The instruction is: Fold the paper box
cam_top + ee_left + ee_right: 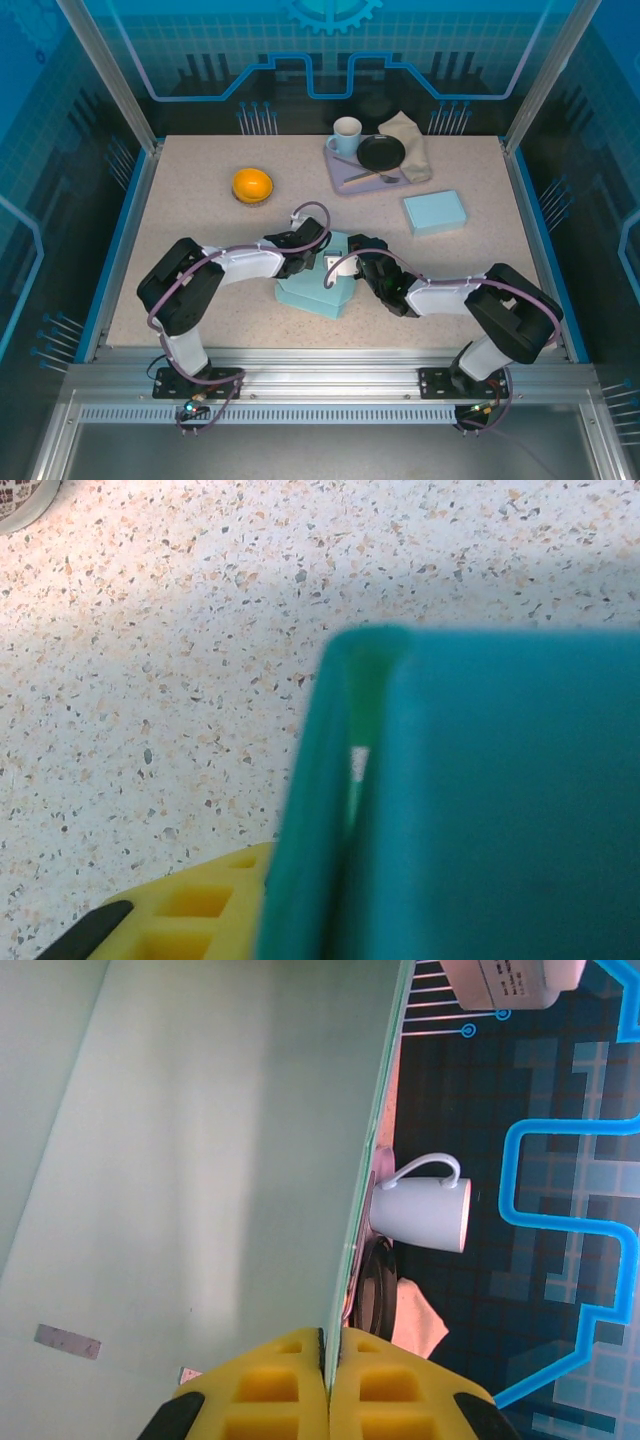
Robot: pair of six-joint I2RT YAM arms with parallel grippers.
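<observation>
The pale teal paper box (318,285) sits near the front middle of the speckled table (190,230), between the two arms. The right gripper (327,1348) pinches a thin panel edge of it, yellow fingers pressed together. The left gripper (302,258) is at the box's left wall; it is partly open. Farther back lie an orange (252,185) bowl and a tray (338,172) with a white mug (346,135), with blue-lit walls (320,60) all round.

Paper box (315,298): pale teal, plain
Table (200,230): cream, speckled brown and grey
Mug (346,135): white
Tray (342,174): lavender
Round dish (381,152): black
Cloth (414,140): beige
Bowl: bright orange
Flat box (434,211): light blue
Backdrop (300,60): dark, blue lines
</observation>
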